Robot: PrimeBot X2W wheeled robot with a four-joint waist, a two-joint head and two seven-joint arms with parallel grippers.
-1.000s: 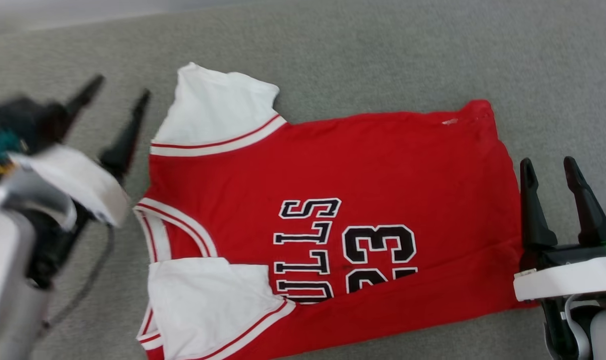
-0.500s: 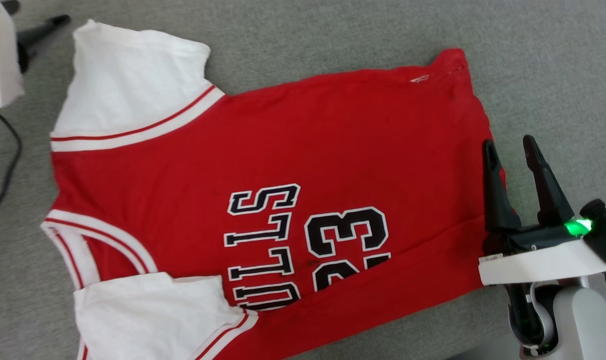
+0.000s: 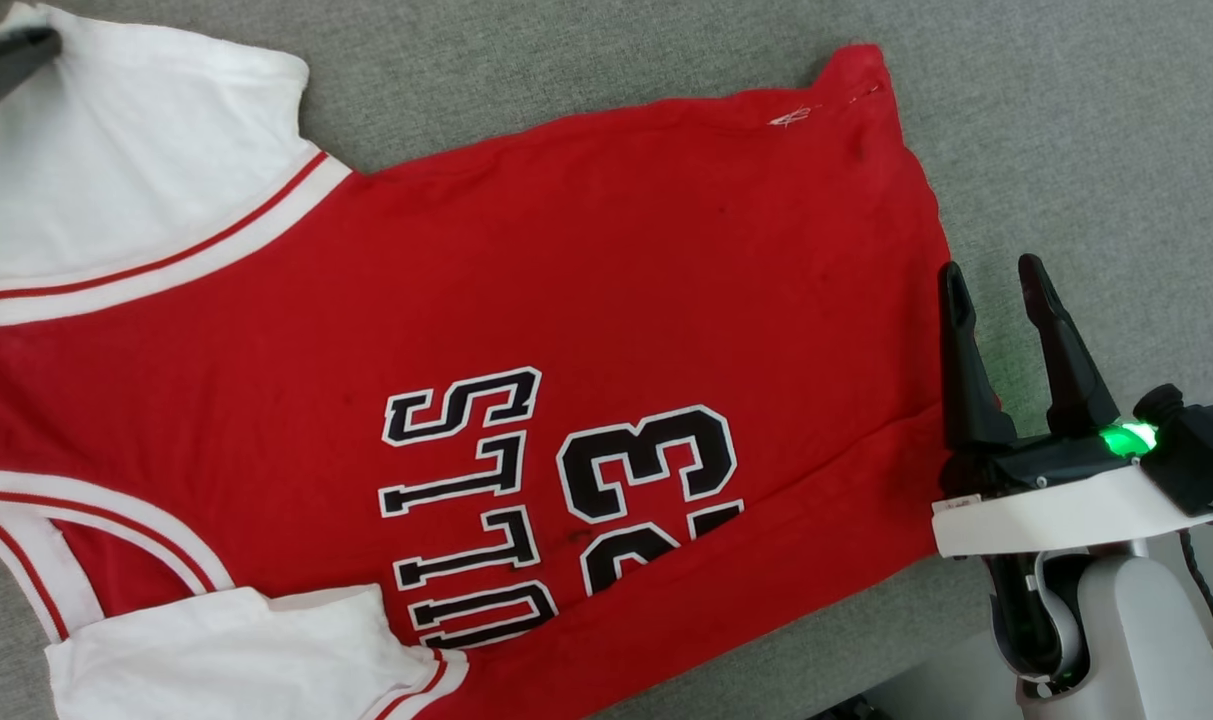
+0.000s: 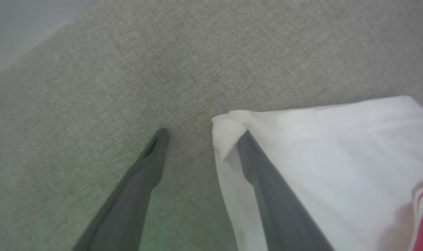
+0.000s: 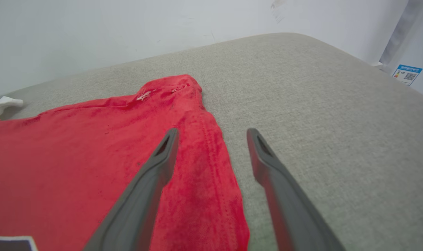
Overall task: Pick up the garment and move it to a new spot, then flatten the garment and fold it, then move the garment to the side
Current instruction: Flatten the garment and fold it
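1. The garment (image 3: 566, 300) lies front up, mostly flat on the grey fabric surface (image 3: 1066, 120), between your two pincers.
2. Your left pincer (image 4: 203, 134) is released and holds nothing. One finger is over the white sleeve (image 4: 337, 157) corner, the other over bare surface.
3. Your right pincer (image 5: 213, 134) is released too, straddling the red hem (image 5: 211, 174).
4. Likely a corner grab next: drop low, get both layers between the fingers, clench evenly, then pull apart to flatten.
5. Left of the right pincer, a fold hides part of the number (image 3: 646, 480).

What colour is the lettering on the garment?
Black with white outlines; the lettering on the garment shows best in head view.
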